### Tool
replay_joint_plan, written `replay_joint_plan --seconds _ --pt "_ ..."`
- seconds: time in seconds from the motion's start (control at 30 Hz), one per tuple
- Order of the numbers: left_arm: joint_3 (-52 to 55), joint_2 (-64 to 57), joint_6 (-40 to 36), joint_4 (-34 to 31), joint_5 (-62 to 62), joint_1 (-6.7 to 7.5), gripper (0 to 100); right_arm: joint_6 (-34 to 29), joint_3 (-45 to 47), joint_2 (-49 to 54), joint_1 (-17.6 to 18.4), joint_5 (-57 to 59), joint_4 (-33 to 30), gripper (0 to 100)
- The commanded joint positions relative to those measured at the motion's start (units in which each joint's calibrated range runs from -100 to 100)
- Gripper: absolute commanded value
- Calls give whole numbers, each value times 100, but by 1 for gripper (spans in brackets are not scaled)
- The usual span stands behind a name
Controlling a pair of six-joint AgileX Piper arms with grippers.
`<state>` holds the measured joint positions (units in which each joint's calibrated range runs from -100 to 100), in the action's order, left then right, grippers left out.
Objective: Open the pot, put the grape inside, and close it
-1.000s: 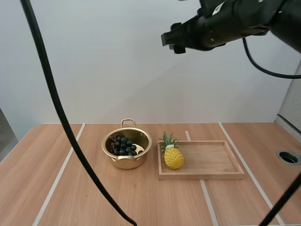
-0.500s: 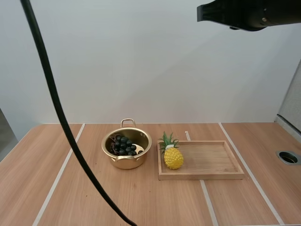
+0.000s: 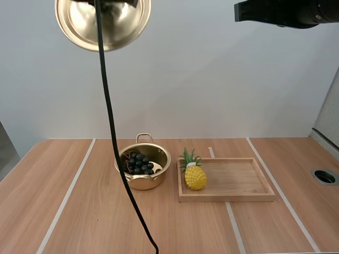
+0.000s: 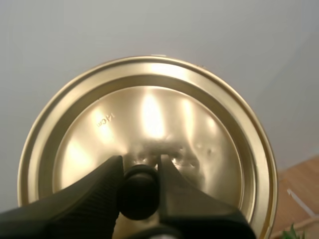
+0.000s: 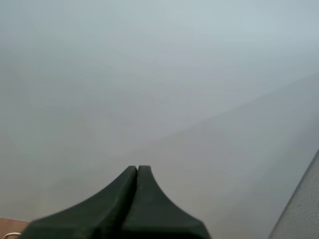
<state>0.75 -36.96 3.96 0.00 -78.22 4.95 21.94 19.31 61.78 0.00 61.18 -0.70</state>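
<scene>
Lid [image 3: 103, 21] aloft, tipped on edge, knob [image 4: 138, 191] pinched between left fingers [image 4: 94, 199]

Brings the lid [image 3: 103, 21] down into the high view, way above the pot [image 3: 143, 179], shiny underside facing out, knob pinched in the left end effector [image 4: 140, 169]. Pulls the right arm [image 3: 286, 11] slightly further toward the right edge.

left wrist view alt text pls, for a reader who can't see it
The left pincer pinches the black knob of a round gold lid, holding it up against a plain pale wall. A strip of wooden table shows beyond the lid's rim.
</scene>
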Motion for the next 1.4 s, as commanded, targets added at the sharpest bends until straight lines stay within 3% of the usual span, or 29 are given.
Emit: replay_joint_plan --seconds 0.0,0.13,0.53,1.03,1.37 --pt "435 92 345 330 87 12 0 -3 -47 58 -17 -47 -35 0" --pt "1079 219 753 688 87 12 0 -3 -47 58 -17 -183 -35 0" --pt "2227 983 775 846 -58 12 0 -3 -47 58 -17 -645 -35 0" --pt "2317 2705 1050 881 -574 12 0 -3 -47 58 -17 -646 -50 0" --pt "2317 3526 1154 921 264 12 0 7 -47 58 -17 -736 -50 0"
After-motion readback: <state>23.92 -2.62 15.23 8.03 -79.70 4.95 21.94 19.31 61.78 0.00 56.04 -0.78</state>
